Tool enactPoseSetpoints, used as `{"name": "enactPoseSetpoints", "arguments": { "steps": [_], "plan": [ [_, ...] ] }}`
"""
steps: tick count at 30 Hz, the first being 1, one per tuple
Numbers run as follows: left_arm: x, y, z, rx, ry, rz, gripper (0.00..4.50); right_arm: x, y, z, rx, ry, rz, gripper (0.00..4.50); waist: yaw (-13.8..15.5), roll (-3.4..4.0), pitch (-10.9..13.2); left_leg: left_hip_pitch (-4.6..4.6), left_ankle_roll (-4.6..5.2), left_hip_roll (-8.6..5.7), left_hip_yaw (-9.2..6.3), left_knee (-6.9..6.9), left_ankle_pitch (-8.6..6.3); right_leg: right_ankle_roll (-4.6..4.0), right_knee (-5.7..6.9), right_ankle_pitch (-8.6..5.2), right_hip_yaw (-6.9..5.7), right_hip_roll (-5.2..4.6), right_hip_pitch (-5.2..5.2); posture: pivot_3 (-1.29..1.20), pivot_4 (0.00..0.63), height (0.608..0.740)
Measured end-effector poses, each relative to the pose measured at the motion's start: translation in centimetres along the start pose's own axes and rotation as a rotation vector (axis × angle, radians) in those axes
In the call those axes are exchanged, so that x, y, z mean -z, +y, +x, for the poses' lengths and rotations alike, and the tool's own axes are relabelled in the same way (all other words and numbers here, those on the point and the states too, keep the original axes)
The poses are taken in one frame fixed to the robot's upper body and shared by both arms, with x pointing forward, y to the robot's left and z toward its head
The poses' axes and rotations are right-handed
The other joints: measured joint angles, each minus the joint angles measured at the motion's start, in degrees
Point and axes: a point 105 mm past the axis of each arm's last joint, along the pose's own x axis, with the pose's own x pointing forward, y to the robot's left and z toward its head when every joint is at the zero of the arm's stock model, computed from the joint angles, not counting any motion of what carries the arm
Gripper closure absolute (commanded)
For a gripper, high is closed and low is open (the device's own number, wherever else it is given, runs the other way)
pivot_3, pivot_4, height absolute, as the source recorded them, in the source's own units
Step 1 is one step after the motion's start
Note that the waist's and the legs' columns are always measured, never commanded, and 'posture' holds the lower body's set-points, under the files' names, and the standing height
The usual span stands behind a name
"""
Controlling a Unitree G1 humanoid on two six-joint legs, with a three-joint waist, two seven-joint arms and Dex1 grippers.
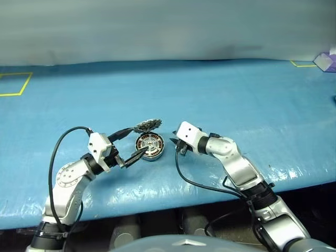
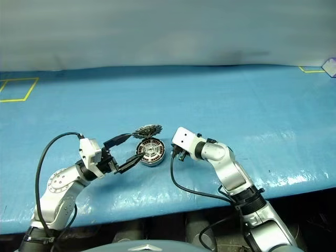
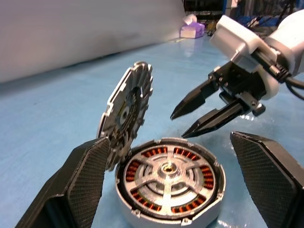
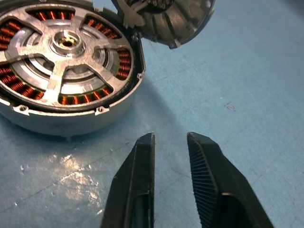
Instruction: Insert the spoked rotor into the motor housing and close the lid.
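The left gripper point(image 1: 130, 146) is reaching inward with fingers spread wide; the right gripper point(image 1: 178, 147) is angling downward, fingers slightly parted.

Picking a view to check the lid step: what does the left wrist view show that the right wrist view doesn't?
Left wrist view: the lid's jagged underside standing open, the wide-open left claw straddling the motor housing, and the right claw opposite. Right wrist view: the right claw's two fingers slightly apart over bare blue table. Both: the spoked rotor seated inside the copper windings.
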Motion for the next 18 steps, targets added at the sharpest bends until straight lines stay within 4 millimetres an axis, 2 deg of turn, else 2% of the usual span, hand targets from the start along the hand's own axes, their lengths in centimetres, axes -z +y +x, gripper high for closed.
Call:
{"name": "enactPoseSetpoints", "arguments": {
  "steps": [1,6,11,13,15,18],
  "plan": [
    [-0.6,0.1,0.3,0.000,-0.032,-0.002,0.03,0.0,0.0,-0.1,0.009,-0.004,0.010,4.47,0.03,0.00,0.00,0.00,0.00,0.00,0.00,0.01,0.00,0.01,0.00,0.00,0.00,0.00,0.01,0.00,0.150,0.740],
    [-3.2,1.6,1.6,-0.049,-0.167,-0.001,0.03,0.2,0.2,-0.3,0.024,-0.003,0.022,4.47,0.09,-0.01,0.00,0.00,-0.01,-0.02,-0.02,0.09,0.01,0.06,0.00,0.04,0.00,0.01,0.06,0.00,0.150,0.740],
    [-6.1,4.0,2.3,-0.106,-0.288,-0.013,0.03,1.0,0.4,-0.4,0.035,0.022,0.048,4.47,0.07,-0.02,0.00,0.01,-0.01,-0.03,-0.05,0.13,0.01,0.10,0.01,0.06,0.01,0.03,0.10,0.00,0.150,0.740],
    [-6.2,5.6,2.7,-0.162,-0.264,0.013,0.03,0.9,0.5,-0.4,0.037,0.018,0.050,4.47,0.04,-0.02,0.00,0.01,-0.01,-0.04,-0.08,0.17,0.01,0.12,0.00,0.08,0.01,0.06,0.14,0.00,0.150,0.740],
    [-5.5,7.1,3.1,-0.219,-0.194,0.046,0.03,0.9,0.5,-0.5,0.039,0.016,0.050,4.47,0.00,-0.03,0.01,0.01,0.00,-0.05,-0.09,0.20,0.01,0.13,0.00,0.08,0.02,0.06,0.16,0.00,0.150,0.740],
    [-4.1,8.2,3.7,-0.216,-0.086,0.077,0.03,1.0,0.5,-0.6,0.049,0.018,0.049,4.47,0.00,-0.03,0.01,0.00,-0.01,-0.07,-0.10,0.19,0.01,0.15,-0.01,0.09,0.03,0.06,0.16,0.00,0.150,0.740]
  ]
}}
